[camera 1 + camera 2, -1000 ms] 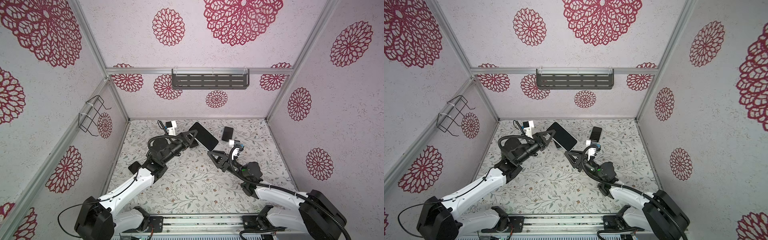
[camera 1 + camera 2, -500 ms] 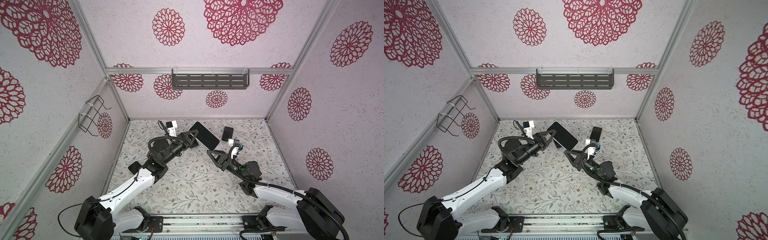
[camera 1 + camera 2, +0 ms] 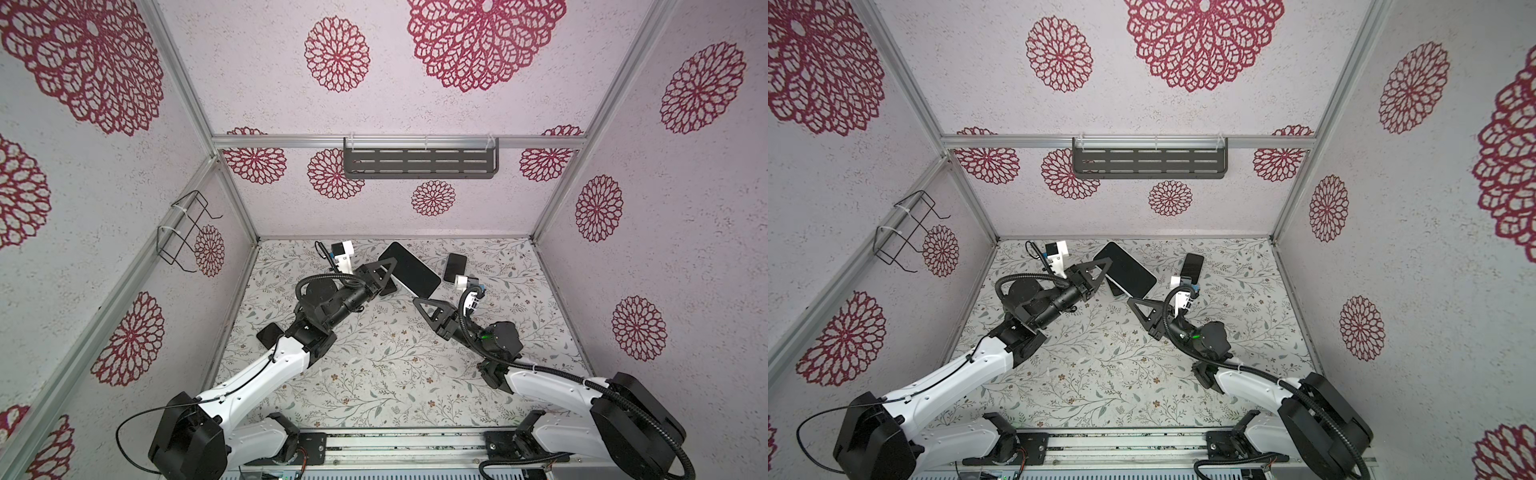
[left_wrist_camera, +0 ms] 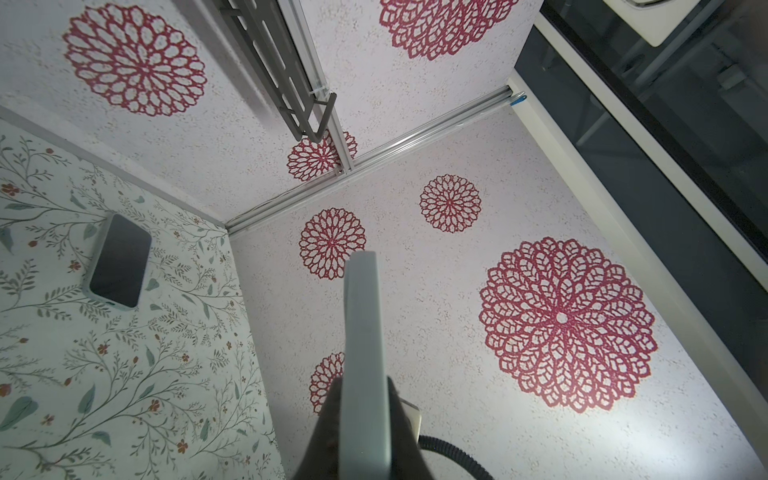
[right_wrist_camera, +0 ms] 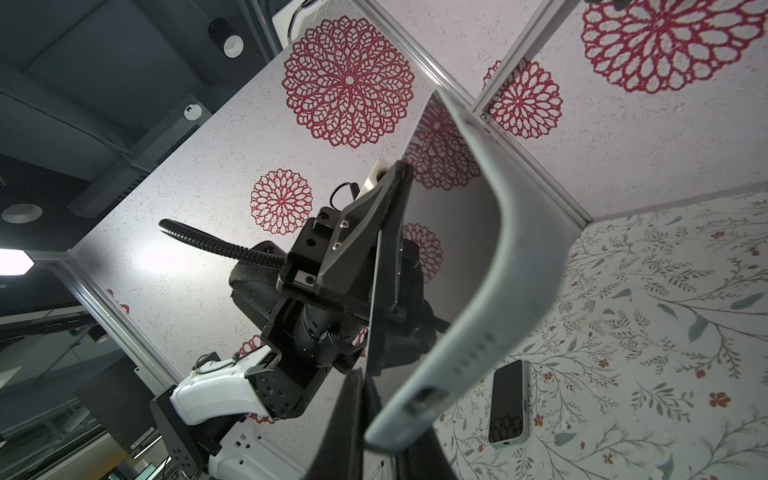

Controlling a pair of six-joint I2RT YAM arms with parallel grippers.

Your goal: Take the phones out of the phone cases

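The phone [image 3: 411,266] [image 3: 1128,271], dark screen up, sits in a pale grey phone case [image 4: 363,324] and hangs tilted above the table's far middle. My left gripper [image 3: 388,276] [image 3: 1105,270] [image 4: 365,386] is shut on the case's left edge. My right gripper [image 3: 419,300] [image 3: 1134,300] [image 5: 386,415] comes from below right, its fingers shut around the case's lower corner. In the right wrist view the case rim [image 5: 511,266] curves away from the glossy screen [image 5: 449,232].
A second cased phone [image 3: 455,266] [image 3: 1192,266] [image 4: 120,259] [image 5: 509,403] lies flat at the back right of the flowered table. A dark flat object [image 3: 270,334] lies by the left wall. A grey shelf [image 3: 419,162] and a wire rack [image 3: 183,232] hang on the walls.
My right gripper has moved up to the held phone's lower corner and its jaws have narrowed onto the case. The left gripper and phone have hardly moved.
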